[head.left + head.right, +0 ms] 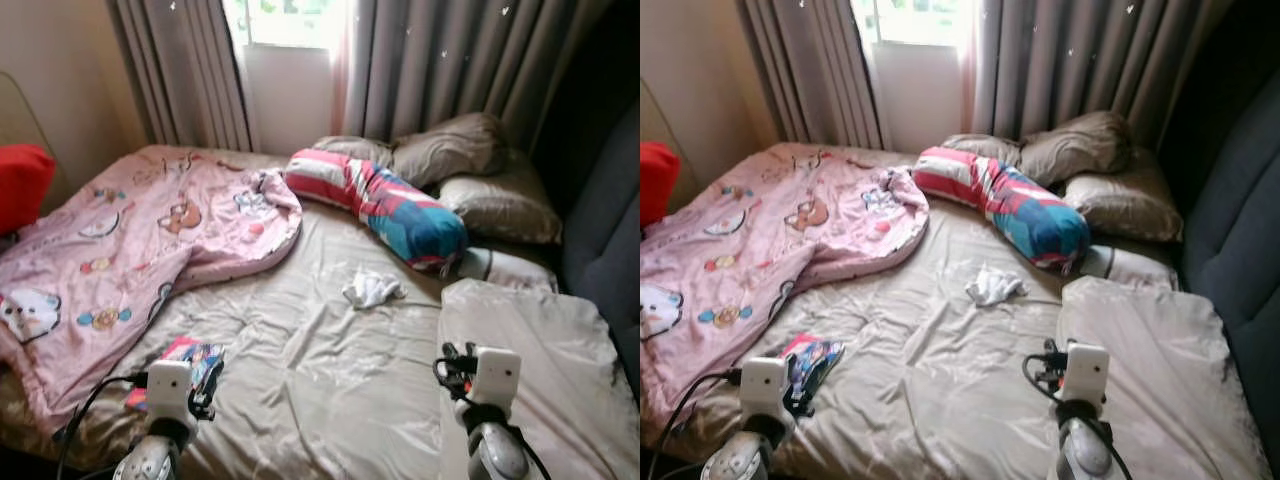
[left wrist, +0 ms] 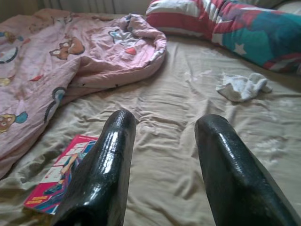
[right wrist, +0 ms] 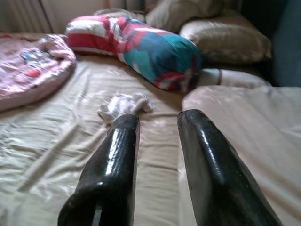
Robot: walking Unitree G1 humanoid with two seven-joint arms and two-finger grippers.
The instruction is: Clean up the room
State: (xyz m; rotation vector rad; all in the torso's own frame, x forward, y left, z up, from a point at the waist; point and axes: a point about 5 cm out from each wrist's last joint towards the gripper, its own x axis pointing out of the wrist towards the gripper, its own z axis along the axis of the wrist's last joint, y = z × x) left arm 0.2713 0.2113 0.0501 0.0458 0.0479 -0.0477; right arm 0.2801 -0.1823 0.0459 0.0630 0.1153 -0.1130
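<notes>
A bed with a wrinkled beige sheet (image 1: pixel 320 370) lies before me. A small white cloth (image 1: pixel 372 290) is crumpled near its middle. A colourful book (image 1: pixel 190 362) lies flat near the front left edge, just beyond my left wrist. A pink cartoon-print blanket (image 1: pixel 130 240) is bunched over the bed's left half. My left gripper (image 2: pixel 165 120) hovers open over the sheet, with the book (image 2: pixel 59 174) beside its finger. My right gripper (image 3: pixel 159 117) is open too, low over the sheet, with the white cloth (image 3: pixel 124 106) just beyond its fingertips.
A striped red, white and blue bolster (image 1: pixel 390 205) and two grey-brown pillows (image 1: pixel 455 150) lie at the head of the bed. A beige folded cover (image 1: pixel 530 350) sits at front right. A dark padded headboard (image 1: pixel 600 230) stands right; a red cushion (image 1: pixel 20 185) left. Grey curtains (image 1: pixel 430 60) hang behind.
</notes>
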